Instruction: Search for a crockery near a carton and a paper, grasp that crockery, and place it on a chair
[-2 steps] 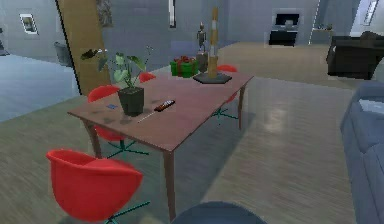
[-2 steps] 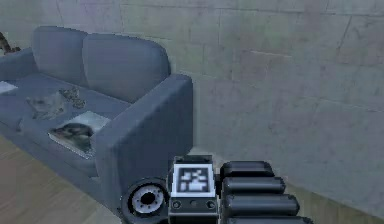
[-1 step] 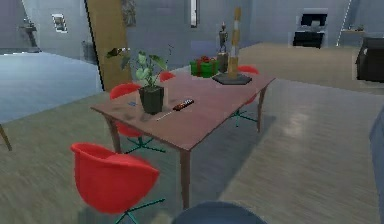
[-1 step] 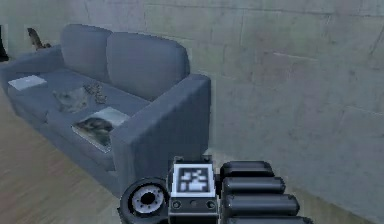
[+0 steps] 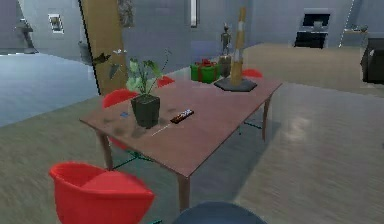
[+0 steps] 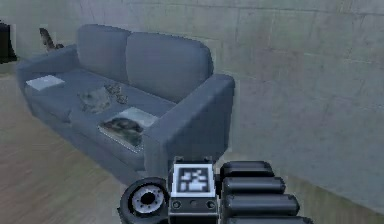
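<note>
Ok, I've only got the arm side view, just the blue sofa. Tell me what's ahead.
Observer: A wooden table stands ahead, with a red chair at its near corner.
Operator: List what's in the middle of it.
Observer: A potted plant in a dark pot.
Operator: Now give me the far end.
Observer: A green box sits there, next to a tall traffic cone on a dark base.

You've got one brown table [image 5: 220, 108], four red chairs [image 5: 98, 192] [image 5: 120, 97] [image 5: 165, 81] [image 5: 252, 72], one potted plant [image 5: 147, 96], one green box [image 5: 205, 72], one blue sofa [image 6: 150, 62].
</note>
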